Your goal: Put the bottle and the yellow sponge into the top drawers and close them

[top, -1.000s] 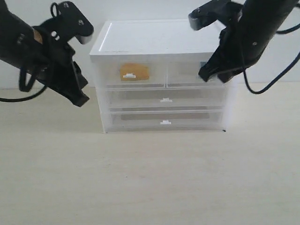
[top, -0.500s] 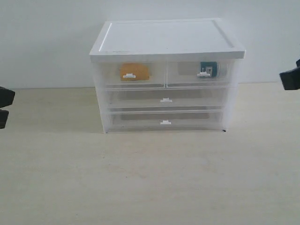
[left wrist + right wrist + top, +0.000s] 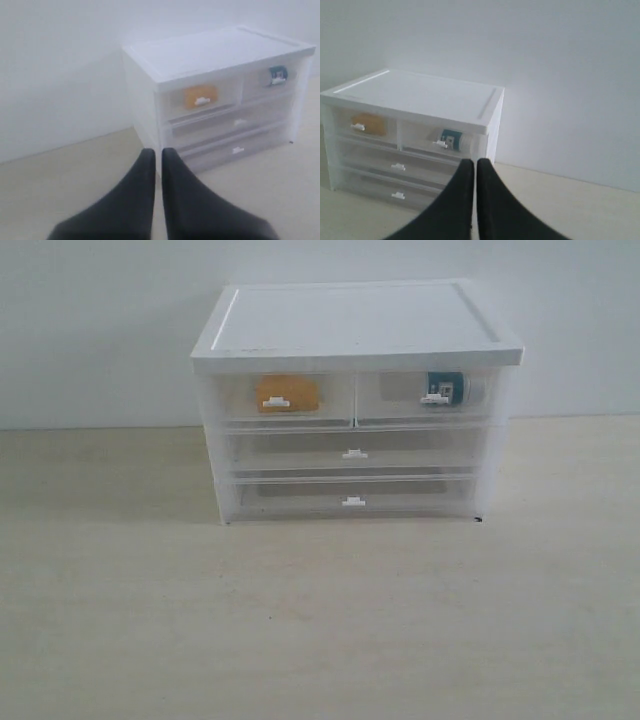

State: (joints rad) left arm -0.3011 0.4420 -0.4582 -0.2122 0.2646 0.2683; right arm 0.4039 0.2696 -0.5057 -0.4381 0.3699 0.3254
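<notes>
- Left pincer point(image 3: 157, 152): tips pressed together and holding nothing, well apart from the cabinet point(image 3: 220, 50) it faces.
- Right pincer point(image 3: 471, 162): also closed tip to tip and empty, clear of the cabinet.
- Neither arm shows in the exterior view.
- Sponge point(image 3: 287, 393): upper centre-left of the exterior frame, inside the left of the top drawers point(image 3: 235, 405), just behind its tab.
- Bottle point(image 3: 447, 388): upper centre-right, inside the right top drawer. It seems to lie on its side, teal label forward.
- Both top drawers look pushed home, fronts level with the cabinet face. A slight gap would be hard to tell through the cloudy plastic.
- The cabinet stands on the bench point(image 3: 320, 620).
- Judgement: the task looks finished, so the step in hand is to stand off and check.
- To do it well, keep both pincers closed and away from the tabs.
- Compare each top front with the drawer below it.
- If one stands proud, press straight in beside its tab, gently, so the light cabinet does not slide.
</notes>
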